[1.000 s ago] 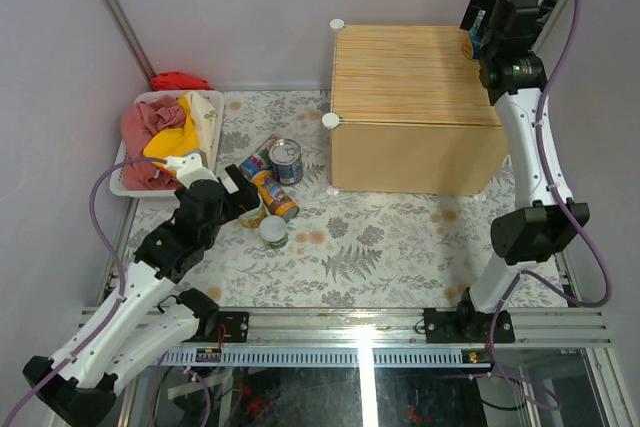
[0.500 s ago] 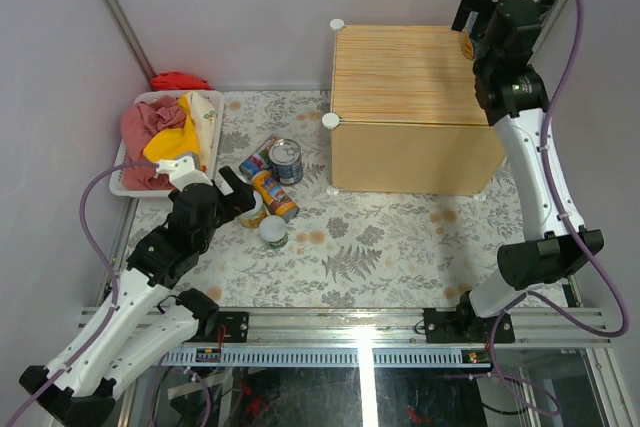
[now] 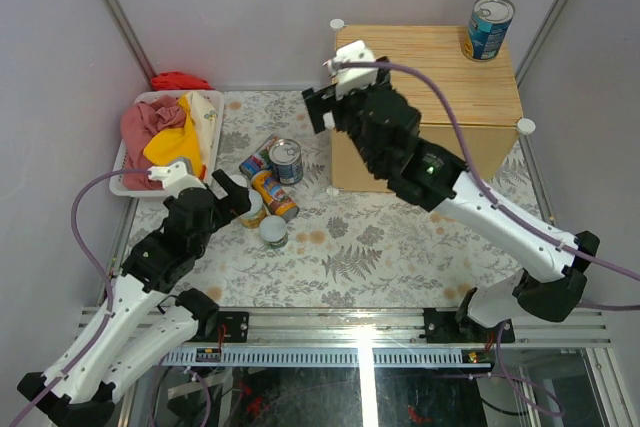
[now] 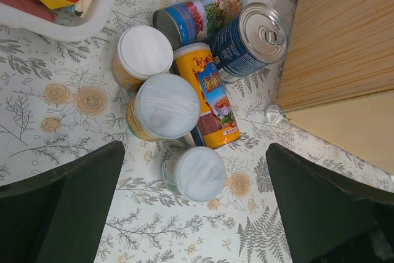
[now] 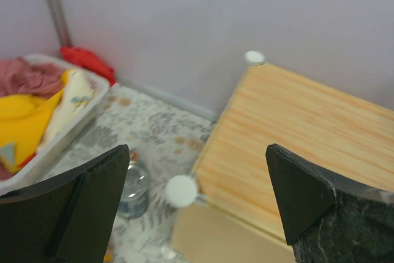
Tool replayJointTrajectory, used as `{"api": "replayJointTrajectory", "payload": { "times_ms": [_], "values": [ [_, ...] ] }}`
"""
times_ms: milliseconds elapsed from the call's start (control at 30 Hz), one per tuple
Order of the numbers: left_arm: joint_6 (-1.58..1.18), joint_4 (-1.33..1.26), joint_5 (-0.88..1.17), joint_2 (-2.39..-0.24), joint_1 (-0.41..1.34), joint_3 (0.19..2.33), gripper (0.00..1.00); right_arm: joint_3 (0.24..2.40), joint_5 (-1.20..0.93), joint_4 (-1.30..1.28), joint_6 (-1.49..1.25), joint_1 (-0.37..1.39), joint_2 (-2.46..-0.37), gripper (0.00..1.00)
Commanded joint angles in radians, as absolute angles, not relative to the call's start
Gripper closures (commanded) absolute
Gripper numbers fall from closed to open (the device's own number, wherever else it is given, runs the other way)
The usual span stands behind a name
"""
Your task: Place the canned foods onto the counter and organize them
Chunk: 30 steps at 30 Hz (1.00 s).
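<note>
One blue-labelled can (image 3: 489, 27) stands upright on the back right corner of the wood-grain counter (image 3: 440, 67). The other canned foods huddle on the floral mat left of the counter: an upright blue tin (image 4: 249, 41), a slim multicoloured can (image 4: 197, 20) lying down, an orange-yellow can (image 4: 209, 100) on its side, two white-lidded jars (image 4: 143, 53) (image 4: 165, 108) and a short pale-lidded can (image 4: 196, 173). My left gripper (image 4: 196, 152) hovers open above the white-lidded jars, touching nothing. My right gripper (image 5: 197, 152) is open and empty over the counter's front left knob (image 5: 181, 190).
A white basket (image 3: 214, 127) with red and yellow cloths sits at the left, and a red cloth (image 3: 180, 80) lies behind it. Walls close in on the back and both sides. A metal rail (image 3: 360, 322) runs along the near edge.
My right arm has swung from the counter's back right corner to its front left corner, leaving the blue can standing there. The left arm has shifted only slightly.
</note>
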<state>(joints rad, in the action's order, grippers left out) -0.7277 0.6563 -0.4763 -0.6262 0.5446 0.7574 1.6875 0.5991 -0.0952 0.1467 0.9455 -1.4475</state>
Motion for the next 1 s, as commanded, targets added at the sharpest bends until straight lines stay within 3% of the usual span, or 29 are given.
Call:
{"api": "replayJointTrajectory", "payload": {
  "times_ms": [0, 400, 667, 967],
  "values": [
    [-0.778, 0.695, -0.525, -0.590, 0.552, 0.778, 0.00, 1.657, 0.708, -0.029, 0.171, 1.091, -1.463, 0.00],
    [-0.852, 0.806, -0.579, -0.520, 0.552, 0.778, 0.00, 1.502, 0.787, 0.051, -0.065, 1.307, -1.595, 0.00],
    [-0.872, 0.827, -0.581, -0.508, 0.552, 0.783, 0.00, 1.394, 0.880, 0.120, -0.324, 1.312, -1.701, 0.01],
    [-0.859, 0.840, -0.574, -0.522, 0.552, 0.807, 0.00, 1.427, 0.943, 0.120, -0.472, 1.289, -1.854, 0.01]
  ]
}}
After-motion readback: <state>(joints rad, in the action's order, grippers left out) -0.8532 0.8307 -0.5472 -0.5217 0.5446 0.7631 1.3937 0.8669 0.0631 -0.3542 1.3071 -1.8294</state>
